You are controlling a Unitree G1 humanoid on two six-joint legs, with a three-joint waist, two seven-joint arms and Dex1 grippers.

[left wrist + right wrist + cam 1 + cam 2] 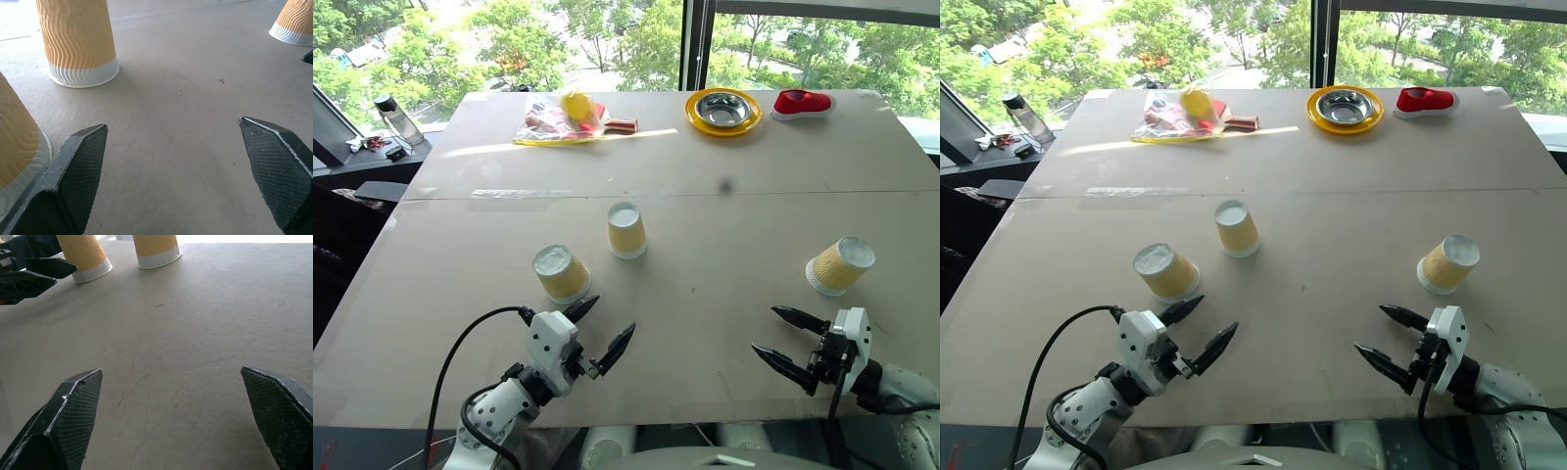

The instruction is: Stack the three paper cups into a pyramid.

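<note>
Three paper cups stand upside down, apart on the table (724,235): the left cup (560,273), the middle cup (626,230), the right cup (839,264). The left gripper (599,331), jaws wide and empty, sits just beside the left cup. The right gripper (785,340), likewise wide and empty, is near the right cup. The head views add the yellow plate (722,112), well beyond the middle cup.

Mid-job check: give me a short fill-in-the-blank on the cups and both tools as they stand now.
1. All three paper cups stand rim-____ on the table.
2. The left tool is ____, nearest the left cup.
3. The right tool holds ____.
4. The middle cup and right cup are ____ stacked.

Missing words: down; open; nothing; not
</note>
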